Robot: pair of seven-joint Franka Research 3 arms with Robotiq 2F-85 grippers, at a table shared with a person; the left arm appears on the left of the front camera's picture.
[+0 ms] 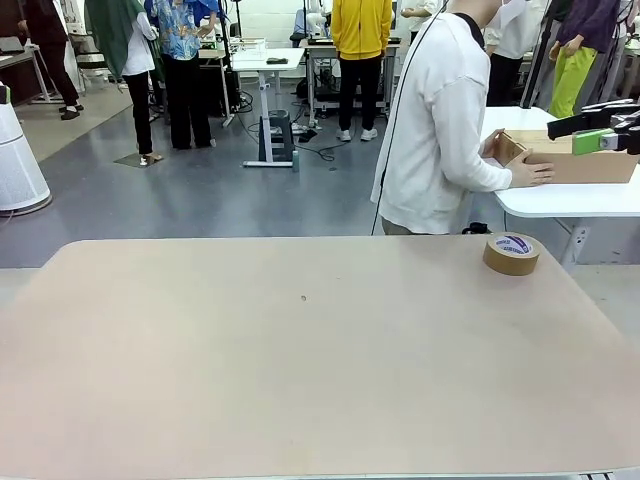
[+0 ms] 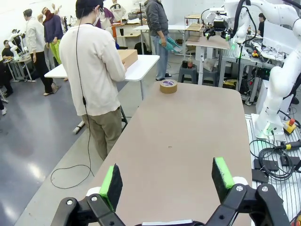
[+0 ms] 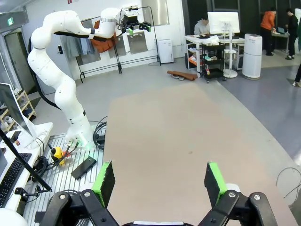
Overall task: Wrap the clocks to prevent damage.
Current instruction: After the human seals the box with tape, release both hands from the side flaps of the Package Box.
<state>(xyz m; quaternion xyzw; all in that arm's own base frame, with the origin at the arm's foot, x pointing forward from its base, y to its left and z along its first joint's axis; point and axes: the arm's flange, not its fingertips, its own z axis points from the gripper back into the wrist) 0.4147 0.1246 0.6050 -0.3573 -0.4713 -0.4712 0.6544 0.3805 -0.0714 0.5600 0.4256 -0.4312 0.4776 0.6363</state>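
Note:
The clocks are out of view. My left gripper (image 2: 167, 181) hangs open over the near end of the beige table (image 2: 188, 136), with nothing between its green pads (image 2: 111, 186). My right gripper (image 3: 160, 181) is open too, above the same table (image 3: 178, 127), and holds nothing. A roll of brown tape (image 1: 511, 253) lies flat near the table's far right corner, also seen as the tape roll (image 2: 168, 86) from the left wrist. A person (image 1: 435, 120) in a white top stands at the far side, turned away, with hands on a cardboard box (image 1: 580, 160).
The cardboard box rests on a white side table (image 1: 570, 200) beyond the far right corner. The beige tabletop (image 1: 300, 370) is otherwise bare. Other people and desks stand farther back in the room.

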